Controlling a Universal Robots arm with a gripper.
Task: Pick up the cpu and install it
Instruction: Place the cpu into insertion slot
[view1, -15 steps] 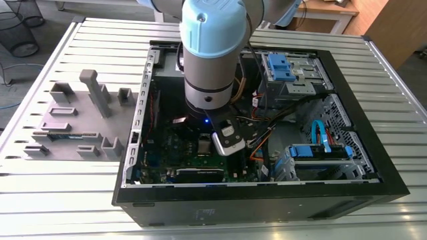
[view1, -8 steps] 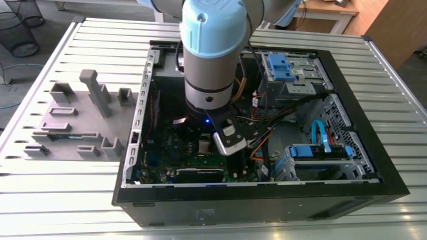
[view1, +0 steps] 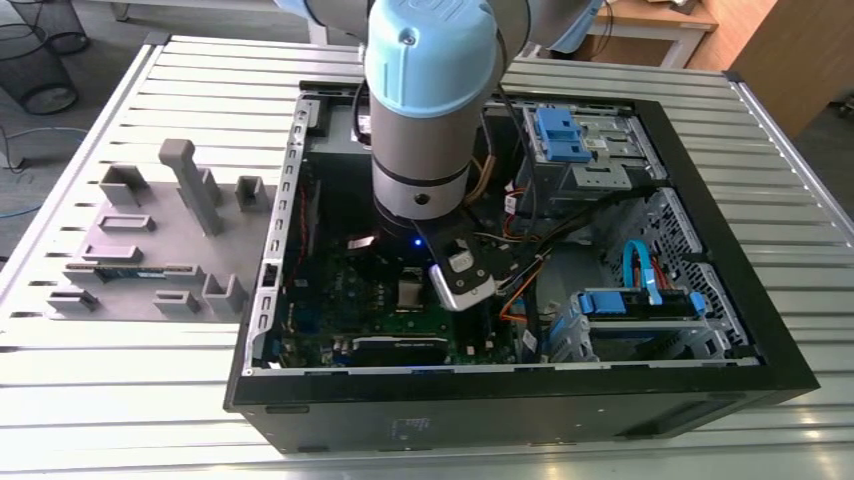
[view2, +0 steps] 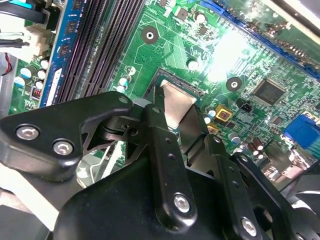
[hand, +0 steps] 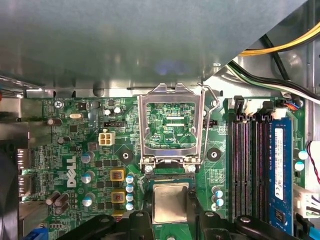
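the pincer (view2: 176, 120) is pinching the cpu (hand: 171, 201) by its sides, right at the socket (hand: 170, 178) on the green board (hand: 75, 145), with the metal frame (hand: 171, 125) flipped open; i think this is the putting-in step, and it needs the cpu flat and lined up.

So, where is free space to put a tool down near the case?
Bare slatted table lies along the near edge, before the grey fixture and the case, and on the exterior view's right of the case. Inside is crowded: cables, drive bays, the gripper holding the cpu.
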